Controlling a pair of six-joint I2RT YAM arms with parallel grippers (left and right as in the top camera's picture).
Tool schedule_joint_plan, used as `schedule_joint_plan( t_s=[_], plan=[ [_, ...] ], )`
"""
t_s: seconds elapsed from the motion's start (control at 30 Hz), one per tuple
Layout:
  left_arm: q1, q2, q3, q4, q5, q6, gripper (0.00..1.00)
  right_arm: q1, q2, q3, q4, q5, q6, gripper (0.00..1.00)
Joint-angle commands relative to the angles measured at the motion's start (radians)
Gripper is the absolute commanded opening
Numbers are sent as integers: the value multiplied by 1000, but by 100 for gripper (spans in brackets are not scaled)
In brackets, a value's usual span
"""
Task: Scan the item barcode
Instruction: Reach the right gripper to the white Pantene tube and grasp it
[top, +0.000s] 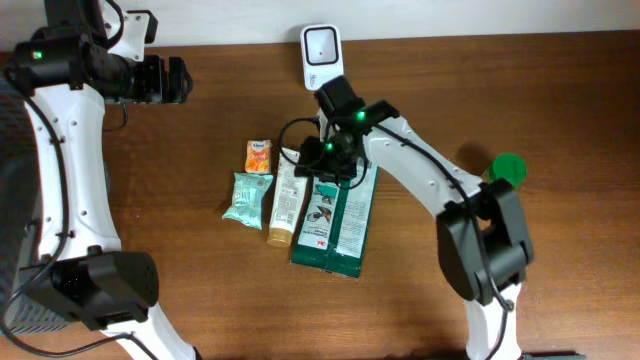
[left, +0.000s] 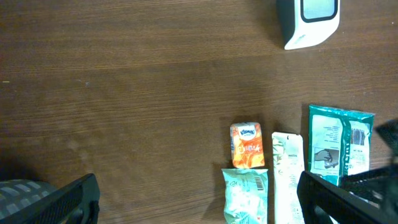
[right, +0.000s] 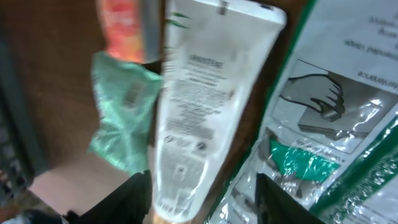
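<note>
"As the overhead view lays it out, what sits on the brown wooden table (top: 180, 170)?"

"Largest is the green wipes pack (top: 345, 225). At its nine o'clock lie the white tube (top: 287, 200), a teal packet (top: 246, 198) and an orange packet (top: 259, 156). The scanner (top: 320, 52) stands at twelve, a green disc (top: 508, 168) at three."

"The pincers?"

"The right gripper (right: 202, 186) is over the wipes pack, covering its top from above; clenched or not, I cannot tell. The left gripper (top: 178, 80) is spread wide at ten o'clock. Only its wrist view shows the pack's barcode."
</note>
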Motion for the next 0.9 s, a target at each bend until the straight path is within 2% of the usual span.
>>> schedule_joint_plan(
  t_s=[0.0, 0.23, 0.37, 0.5, 0.73, 0.77, 0.8, 0.87],
  plan=[
    [3, -6, 5, 1, 11, 13, 99, 8, 34, -8, 8, 2, 34, 49],
    [3, -6, 5, 1, 11, 13, 99, 25, 95, -113, 170, -47, 86, 45],
    [3, -6, 5, 2, 11, 13, 99, 29, 98, -223, 386, -106, 86, 45],
    [3, -6, 5, 1, 11, 13, 99, 46, 98, -301, 524, -107, 116, 45],
    [3, -6, 5, 1, 11, 13, 99, 58, 99, -307, 563, -98, 107, 45],
    [3, -6, 5, 2, 11, 13, 99, 61, 99, -307, 563, -89, 107, 36],
    [3, -6, 5, 1, 11, 13, 99, 65, 100, -308, 562, -66, 108, 20],
    [3, -6, 5, 2, 11, 13, 99, 71, 100, -308, 563, -57, 108, 14]
  ],
)
